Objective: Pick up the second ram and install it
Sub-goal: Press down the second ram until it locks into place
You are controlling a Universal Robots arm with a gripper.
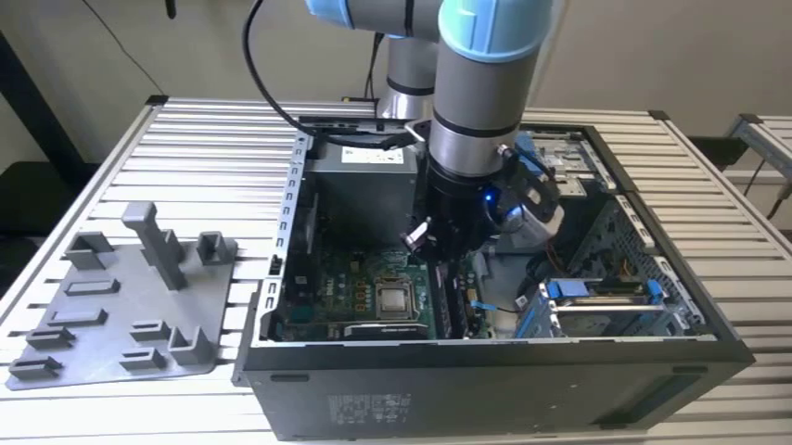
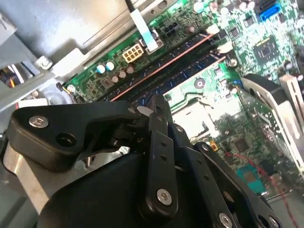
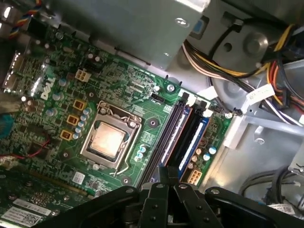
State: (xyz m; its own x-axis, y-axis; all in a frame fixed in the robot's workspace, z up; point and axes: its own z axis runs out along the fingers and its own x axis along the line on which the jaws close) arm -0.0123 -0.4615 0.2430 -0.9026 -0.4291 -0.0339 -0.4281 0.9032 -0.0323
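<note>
1. The black two-fingered gripper [image 3: 161,173] has its jaws drawn together, the tips meeting in both wrist views [image 2: 156,105]. I cannot tell whether anything thin is pinched between them.
2. Just beyond the tips run the long memory slots of the green motherboard [image 3: 156,118]. A dark blue-black flat stick [image 3: 192,142] stands on edge among them, and I take it for the second ram. It appears in the second wrist view as a blue strip with dark patches [image 2: 190,71]. A second dark strip with a reddish-brown edge [image 3: 170,137] lies just beside it.
3. The tips sit over the near end of these strips. I cannot tell whether they touch the blue-black stick or hover above it.
4. Next outward is the square silver processor socket [image 3: 108,140], beside the slots and clear of the gripper.
5. In the exterior view the arm reaches down into the open dark grey computer case [image 1: 495,389], with the gripper [image 1: 433,243] low over the board. The grey plastic holder tray [image 1: 124,306] lies outside the case at the exterior view's left.
6. By my judgement the pick-up is done and the work is at the seating stage (not certain, given point 3). Seating calls for straight downward pressure along the stick's top edge, kept square to the slot, until the end latches close.
</note>
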